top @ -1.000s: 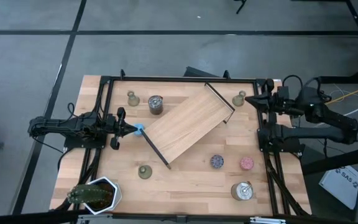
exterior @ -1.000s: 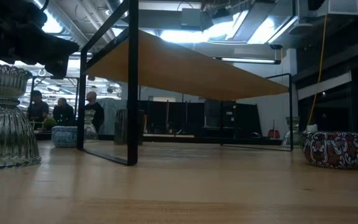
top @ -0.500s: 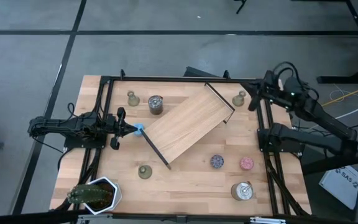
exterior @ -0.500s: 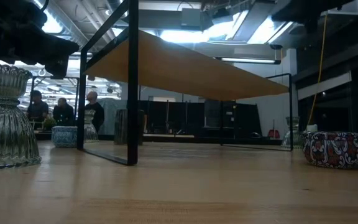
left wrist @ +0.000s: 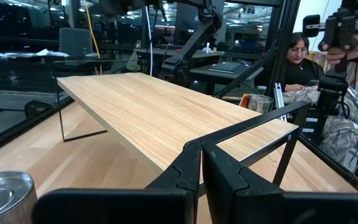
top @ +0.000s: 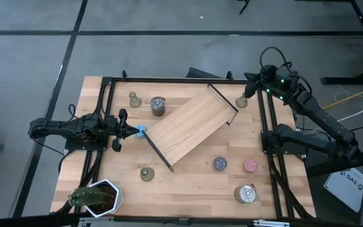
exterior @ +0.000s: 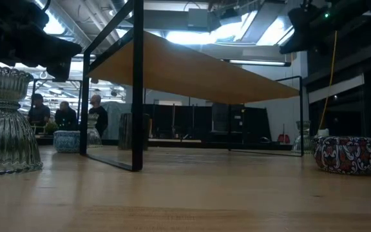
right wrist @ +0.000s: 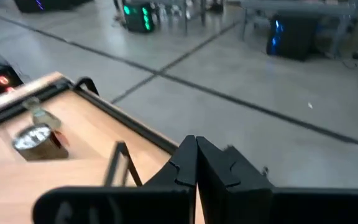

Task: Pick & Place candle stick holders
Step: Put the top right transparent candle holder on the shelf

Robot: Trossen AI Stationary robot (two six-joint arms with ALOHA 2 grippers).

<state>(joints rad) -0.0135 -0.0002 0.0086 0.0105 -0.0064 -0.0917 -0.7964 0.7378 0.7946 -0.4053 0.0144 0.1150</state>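
Candle stick holder (top: 242, 100) well below right gripper (top: 252, 88), jaws closed

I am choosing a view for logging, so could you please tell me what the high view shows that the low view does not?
Only the high view shows the glittery pink puck and the spiky green potted plant. Of the two, only the low view shows people in the room beyond the light wooden table. Both show the tilted light wooden shelf on its black metal frame, and the right hand raised at the far right corner.
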